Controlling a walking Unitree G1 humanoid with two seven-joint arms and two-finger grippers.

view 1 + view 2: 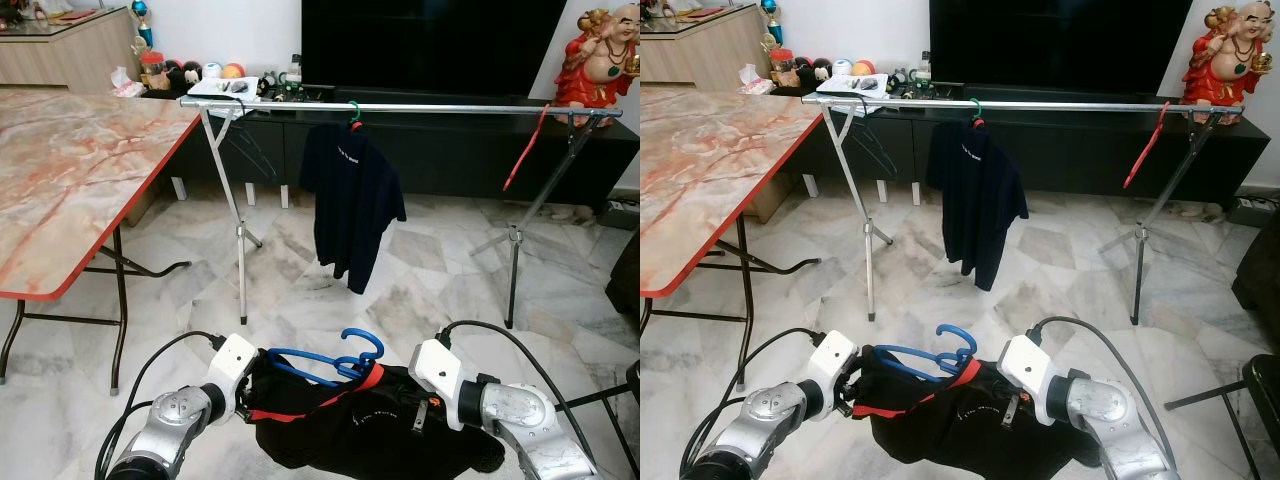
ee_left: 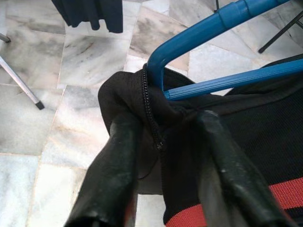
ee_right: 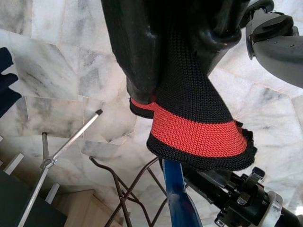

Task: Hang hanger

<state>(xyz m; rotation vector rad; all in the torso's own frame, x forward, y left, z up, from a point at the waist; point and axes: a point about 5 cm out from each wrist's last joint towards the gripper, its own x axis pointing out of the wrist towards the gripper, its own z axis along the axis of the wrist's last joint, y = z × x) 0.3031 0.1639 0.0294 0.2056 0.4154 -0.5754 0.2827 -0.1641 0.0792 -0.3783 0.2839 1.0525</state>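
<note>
Hanger (image 1: 330, 362) between both tools, garment-clamped

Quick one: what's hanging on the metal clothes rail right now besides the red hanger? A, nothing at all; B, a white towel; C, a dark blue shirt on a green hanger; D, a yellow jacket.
C: a dark blue shirt hangs from a green hanger on the rail, left of the red hanger.
</note>
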